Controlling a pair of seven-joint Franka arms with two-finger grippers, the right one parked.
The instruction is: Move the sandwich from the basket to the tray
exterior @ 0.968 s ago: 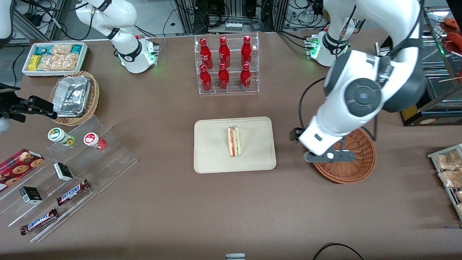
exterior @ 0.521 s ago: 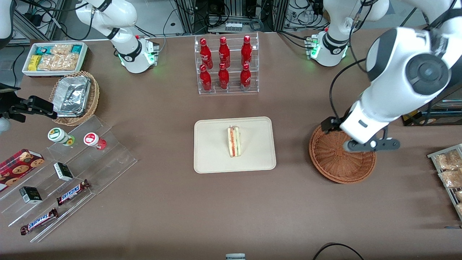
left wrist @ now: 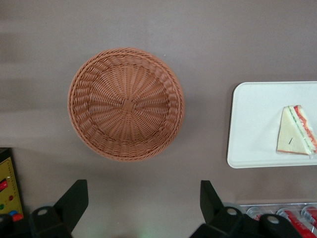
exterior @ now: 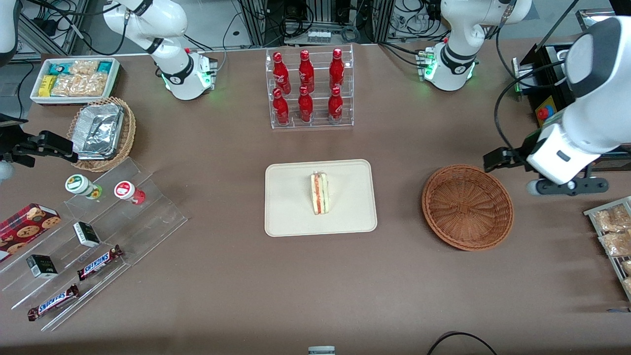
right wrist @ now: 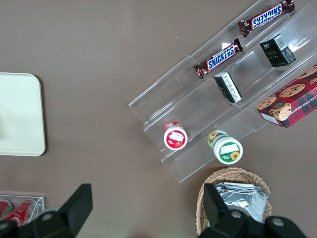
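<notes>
- Sandwich (exterior: 319, 193): we log it lying on the tray (exterior: 286, 217), roughly at the tray's middle, red and green filling edge showing. It touches nothing but the tray.
- Basket (exterior: 467, 207): we find it empty; the wrist view shows bare weave across the whole bowl (left wrist: 126, 103). It stands on the counter (exterior: 315, 286) beside the tray, toward the working arm's end, apart from it.
- Gripper (left wrist: 143, 208): we place it high above the counter, off past the basket toward the working arm's end of the counter, well apart from the sandwich. Its fingers (left wrist: 74, 198) are spread wide, and nothing sits between them.
- Done, by our reading: the sandwich is out of the basket, set on the tray, and let go.
- Left, by our reading: nothing of the placing itself. At most the arm needs to settle clear of the goods.
- Risk noted: slight; the sandwich lies flat and well inside the rim.
</notes>
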